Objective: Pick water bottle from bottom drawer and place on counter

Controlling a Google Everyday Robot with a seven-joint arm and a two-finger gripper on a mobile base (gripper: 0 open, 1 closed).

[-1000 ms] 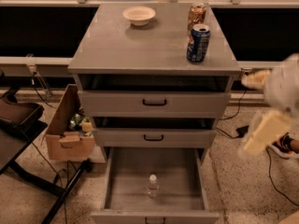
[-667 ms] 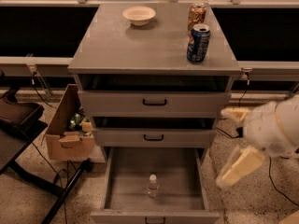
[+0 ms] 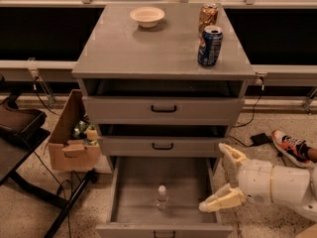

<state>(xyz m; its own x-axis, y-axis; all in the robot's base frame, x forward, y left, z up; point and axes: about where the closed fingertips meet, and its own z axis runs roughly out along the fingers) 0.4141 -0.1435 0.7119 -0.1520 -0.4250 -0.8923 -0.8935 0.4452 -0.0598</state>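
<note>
One water bottle (image 3: 161, 197) stands upright on the floor of the open bottom drawer (image 3: 115, 195). Its long axis is vertical and its white cap points up. It sits near the middle of the drawer, a little toward the front, and nothing touches it.

Just to the right is the gripper (image 3: 211, 177), reaching in from the lower right with its two pale fingers (image 3: 229, 153) spread wide. The lower finger hangs over the drawer's right front corner and the upper one sits by the drawer's right rear corner. Both are well apart from the bottle.

Above the bottom drawer, the middle drawer (image 3: 162, 145) and top drawer (image 3: 163, 110) are each pulled out slightly. A cardboard box (image 3: 74, 143) sits on the floor to the left and a shoe (image 3: 292, 145) to the right.

Further back, the counter (image 3: 158, 48) holds a blue can (image 3: 210, 45), an orange-brown can (image 3: 208, 15) behind it and a pale bowl (image 3: 147, 16).

Compared with a moment ago, the gripper has dropped lower and moved left toward the drawer. The bottle, cans and bowl stand where they were.
</note>
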